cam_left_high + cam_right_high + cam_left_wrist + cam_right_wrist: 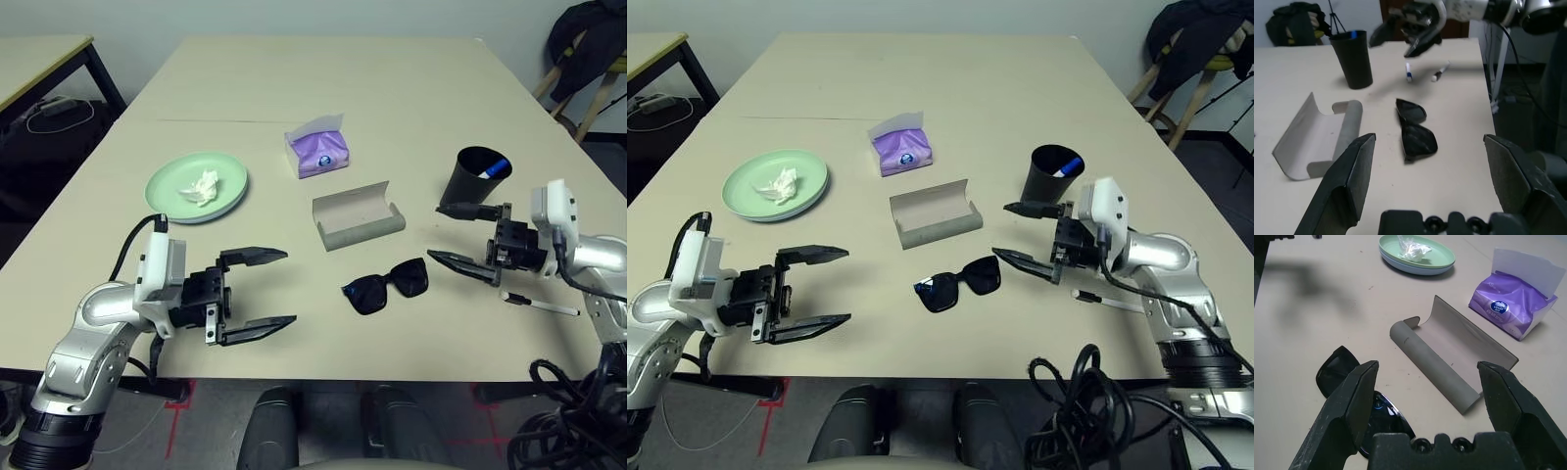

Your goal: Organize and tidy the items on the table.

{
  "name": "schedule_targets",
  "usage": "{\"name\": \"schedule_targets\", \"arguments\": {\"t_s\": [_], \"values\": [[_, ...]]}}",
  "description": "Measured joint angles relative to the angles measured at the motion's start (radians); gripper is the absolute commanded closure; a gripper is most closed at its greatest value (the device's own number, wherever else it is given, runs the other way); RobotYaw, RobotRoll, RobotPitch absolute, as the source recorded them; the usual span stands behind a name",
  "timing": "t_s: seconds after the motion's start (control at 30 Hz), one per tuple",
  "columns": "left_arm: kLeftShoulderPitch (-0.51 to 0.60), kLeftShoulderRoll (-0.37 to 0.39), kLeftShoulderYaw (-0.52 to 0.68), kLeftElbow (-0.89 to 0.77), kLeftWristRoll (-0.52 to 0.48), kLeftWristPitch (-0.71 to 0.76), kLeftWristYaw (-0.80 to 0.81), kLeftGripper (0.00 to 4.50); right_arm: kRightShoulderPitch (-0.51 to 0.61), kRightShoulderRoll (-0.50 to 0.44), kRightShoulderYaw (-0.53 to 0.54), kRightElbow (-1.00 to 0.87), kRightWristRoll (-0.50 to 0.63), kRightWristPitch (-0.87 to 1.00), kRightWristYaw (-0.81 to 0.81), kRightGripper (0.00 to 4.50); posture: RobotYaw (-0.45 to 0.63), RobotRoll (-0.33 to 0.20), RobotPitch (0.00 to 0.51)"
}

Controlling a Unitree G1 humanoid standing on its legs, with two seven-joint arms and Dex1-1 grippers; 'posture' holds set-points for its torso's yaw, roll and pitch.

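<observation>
Black sunglasses (386, 285) lie folded open near the front of the beige table (323, 88). Behind them rests the grey glasses case (358, 216), lid open. A mint-green plate stacked on a light-blue one (196, 186) holds a crumpled white tissue wad (203, 186) at the left. The purple tissue pack (316, 149) stands mid-table. A black cup (480, 177) at the right holds a blue-capped pen (495, 169); another pen (541, 305) lies by the front right edge. My left gripper (257, 297) hovers open left of the sunglasses. My right gripper (458, 236) hovers open to their right, in front of the cup.
A smaller black-legged desk (44, 59) stands at the far left with cables beneath. A chair with dark clothing (588, 49) sits beyond the table's right corner. Black cables (1087, 411) hang off the front edge near my right arm.
</observation>
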Motion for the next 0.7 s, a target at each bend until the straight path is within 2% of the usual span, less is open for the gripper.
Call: {"name": "schedule_targets", "arguments": {"t_s": [0.37, 0.7], "values": [[0.005, 0.010, 0.000, 0.083, 0.036, -0.055, -0.016, 0.04, -0.040, -0.042, 0.028, -0.112, -0.015, 0.217, -0.104, 0.00, 0.07, 0.000, 0.085], [0.004, 0.010, 0.000, 0.119, 0.052, -0.079, -0.014, 0.04, -0.112, -0.103, 0.100, -0.164, -0.046, 0.317, -0.086, 0.00, 0.07, 0.000, 0.089]]}}
